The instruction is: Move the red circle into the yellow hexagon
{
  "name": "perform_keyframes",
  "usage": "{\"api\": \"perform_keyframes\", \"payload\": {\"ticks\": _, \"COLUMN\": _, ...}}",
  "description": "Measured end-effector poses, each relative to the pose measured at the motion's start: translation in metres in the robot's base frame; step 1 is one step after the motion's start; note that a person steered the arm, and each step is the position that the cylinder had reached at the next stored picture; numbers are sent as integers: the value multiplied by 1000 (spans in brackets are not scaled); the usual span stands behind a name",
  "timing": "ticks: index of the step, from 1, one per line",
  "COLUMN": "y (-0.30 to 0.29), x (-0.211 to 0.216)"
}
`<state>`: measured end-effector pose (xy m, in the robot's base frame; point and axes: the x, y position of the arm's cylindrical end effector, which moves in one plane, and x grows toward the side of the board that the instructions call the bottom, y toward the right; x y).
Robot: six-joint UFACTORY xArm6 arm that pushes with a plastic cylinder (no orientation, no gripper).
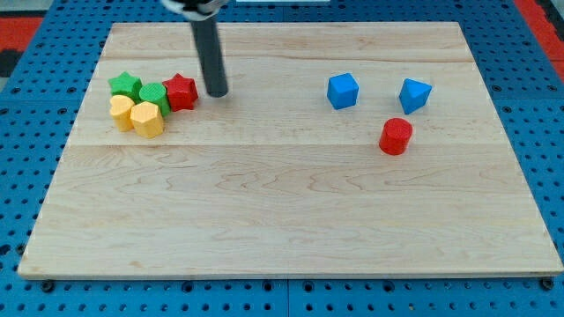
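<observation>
Red circle (pixel 396 136) far to the view's right of my tip (pixel 217 92); no pincer.

The dark rod (pixel 210 53) leaves the frame at the view's top, its mount a blur there. Left of the rod, the green block (pixel 153 95) sits wedged between the red star (pixel 181 92) and yellow hexagon (pixel 148 119), its shape partly covered and unclear.

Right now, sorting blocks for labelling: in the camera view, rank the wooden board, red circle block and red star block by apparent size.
1. Wooden board
2-3. Red circle block and red star block: look alike, unranked.
</observation>
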<state>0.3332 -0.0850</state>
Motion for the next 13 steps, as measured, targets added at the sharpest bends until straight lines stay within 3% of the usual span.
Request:
{"api": "perform_keyframes", "payload": {"ticks": 1, "y": -51, "x": -46}}
{"api": "perform_keyframes", "payload": {"ticks": 2, "y": -180, "x": -54}}
{"api": "perform_keyframes", "payload": {"ticks": 3, "y": -218, "x": -46}}
{"api": "perform_keyframes", "payload": {"ticks": 4, "y": -178, "x": 19}}
{"api": "perform_keyframes", "payload": {"ticks": 5, "y": -145, "x": 45}}
{"api": "perform_keyframes", "payload": {"ticks": 7, "y": -118, "x": 40}}
{"api": "perform_keyframes", "payload": {"ticks": 8, "y": -158, "x": 27}}
{"api": "perform_keyframes", "payload": {"ticks": 10, "y": -160, "x": -14}}
{"api": "perform_keyframes", "payload": {"ticks": 12, "y": -29, "x": -24}}
{"api": "perform_keyframes", "payload": {"ticks": 13, "y": 0, "x": -25}}
